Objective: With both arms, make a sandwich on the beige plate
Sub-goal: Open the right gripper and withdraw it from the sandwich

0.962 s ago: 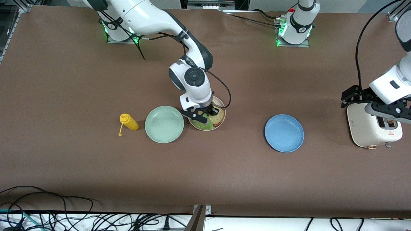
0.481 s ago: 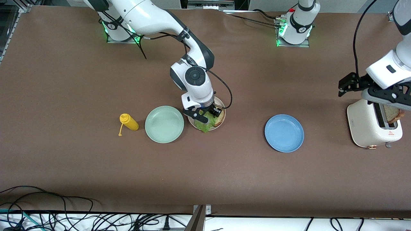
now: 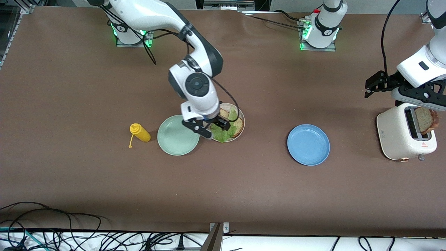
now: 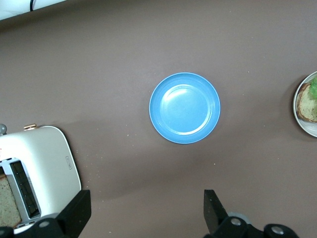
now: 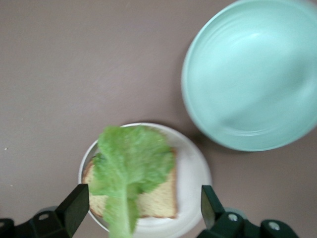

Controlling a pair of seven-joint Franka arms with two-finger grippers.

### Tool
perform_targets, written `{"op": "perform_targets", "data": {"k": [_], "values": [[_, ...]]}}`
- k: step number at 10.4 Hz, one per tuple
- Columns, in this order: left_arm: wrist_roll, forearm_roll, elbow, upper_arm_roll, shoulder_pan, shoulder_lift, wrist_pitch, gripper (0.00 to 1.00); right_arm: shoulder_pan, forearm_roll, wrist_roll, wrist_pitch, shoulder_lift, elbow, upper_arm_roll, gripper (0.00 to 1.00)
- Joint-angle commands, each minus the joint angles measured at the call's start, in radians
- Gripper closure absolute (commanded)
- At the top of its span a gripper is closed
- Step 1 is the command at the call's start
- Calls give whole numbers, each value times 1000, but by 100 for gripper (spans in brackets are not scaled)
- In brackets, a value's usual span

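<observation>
Right pincer point(image 3: 205, 126) open, empty, above beige plate point(image 3: 241, 128). Left pincer point(image 4: 143, 218) open, empty. Lettuce leaf point(image 5: 130, 166) overhangs bread slice point(image 5: 158, 198); may slide off.

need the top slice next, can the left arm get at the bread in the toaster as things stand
Probably yes. The left gripper hangs open right over the toaster, and the bread slice stands up out of its slot with nothing covering it. The right gripper is over the beige plate.
</observation>
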Motion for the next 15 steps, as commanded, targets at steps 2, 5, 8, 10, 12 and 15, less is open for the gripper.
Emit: {"op": "perform_targets", "data": {"k": [2,5,8,10,12,15], "values": [[-65,-17,-4,8,-20,5,1,0,-110,24,-208,-179,-113,-33,3,0],[-88,-14,-3,11,-8,22,-21,0,-249,24,-458,-321,-197,-36,1,0],[-86,-14,13,16,6,44,-41,0,-370,24,-714,-424,-260,-39,0,0],[-88,-15,22,14,6,45,-64,0,-412,24,-837,-454,-286,-44,-2,0],[-88,-15,25,9,-2,42,-104,0,-417,21,-993,-432,-305,-82,-20,0],[-88,-17,49,11,-2,45,-125,0,-542,19,-1263,-232,-436,-334,24,0]]}}
